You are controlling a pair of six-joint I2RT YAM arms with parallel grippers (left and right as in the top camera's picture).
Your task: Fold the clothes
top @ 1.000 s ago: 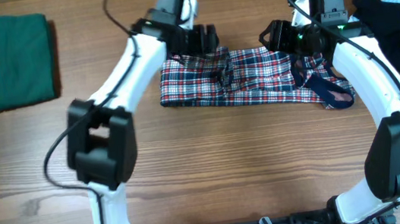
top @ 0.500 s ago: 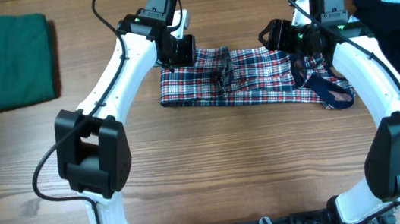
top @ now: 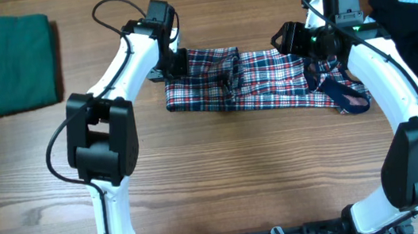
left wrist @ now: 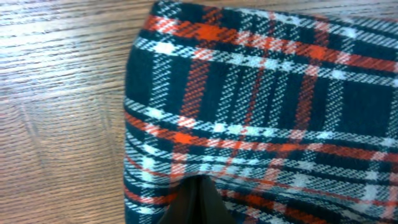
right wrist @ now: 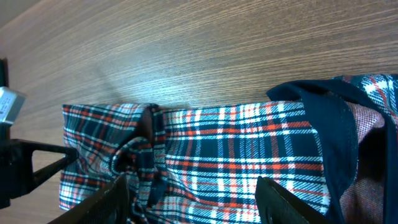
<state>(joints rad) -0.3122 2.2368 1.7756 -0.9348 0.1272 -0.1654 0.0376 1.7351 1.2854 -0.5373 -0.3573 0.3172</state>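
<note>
Overhead: the left gripper (top: 173, 61) has slid left to the left end of the plaid dress (top: 269, 82), which lies far-centre on the table, likely tensioning it for a fold. Left wrist: jaws clenched on plaid. Right wrist: the right gripper (right wrist: 196, 194) hangs partly open above the dress. No writing is legible.

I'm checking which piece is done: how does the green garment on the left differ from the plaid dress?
The green garment is plain and neatly folded into a rectangle; the plaid dress is checked red, white and navy and lies as a long rumpled strip. The green garment lies alone; the left gripper and right gripper are at the plaid dress. Both rest on the wooden table.
</note>
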